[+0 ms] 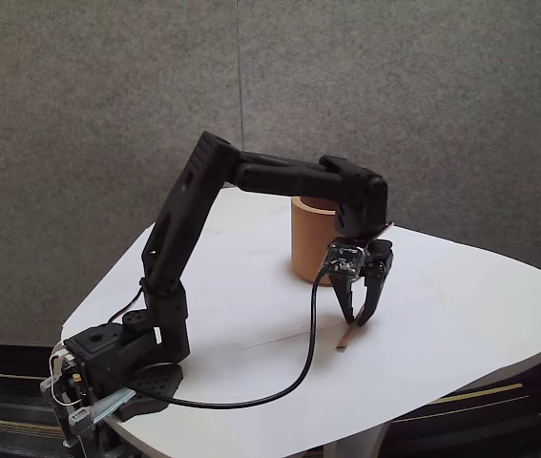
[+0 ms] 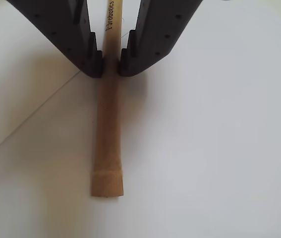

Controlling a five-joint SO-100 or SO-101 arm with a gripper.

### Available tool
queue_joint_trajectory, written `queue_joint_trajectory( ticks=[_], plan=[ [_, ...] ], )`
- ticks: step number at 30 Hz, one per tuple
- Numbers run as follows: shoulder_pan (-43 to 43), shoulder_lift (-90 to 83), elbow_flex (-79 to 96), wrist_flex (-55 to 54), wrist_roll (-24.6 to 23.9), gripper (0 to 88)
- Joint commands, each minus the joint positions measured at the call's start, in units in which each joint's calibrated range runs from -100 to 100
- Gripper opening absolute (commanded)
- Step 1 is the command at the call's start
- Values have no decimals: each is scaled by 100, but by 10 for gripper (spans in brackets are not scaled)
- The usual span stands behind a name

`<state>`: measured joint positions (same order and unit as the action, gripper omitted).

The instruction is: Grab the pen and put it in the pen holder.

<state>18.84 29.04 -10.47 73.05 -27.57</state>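
The end effector points down at the white bench, its two fingers clenched on the pen, which lies on the bench between them. In the fixed view the pen holder stands upright just behind the end effector; its inside is hidden

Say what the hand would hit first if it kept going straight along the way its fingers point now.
Likely the white table: the hand, fingers either side of the pen, points down at it. How close it already is, I cannot tell.
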Motion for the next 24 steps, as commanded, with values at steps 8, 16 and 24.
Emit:
queue_joint_trajectory(
  ticks=[8,16,24],
  plan=[
    [-25,-45,45,8,27,7],
    [19,-62,18,59,27,7],
    [34,-542,-54,85,27,7]
  ],
)
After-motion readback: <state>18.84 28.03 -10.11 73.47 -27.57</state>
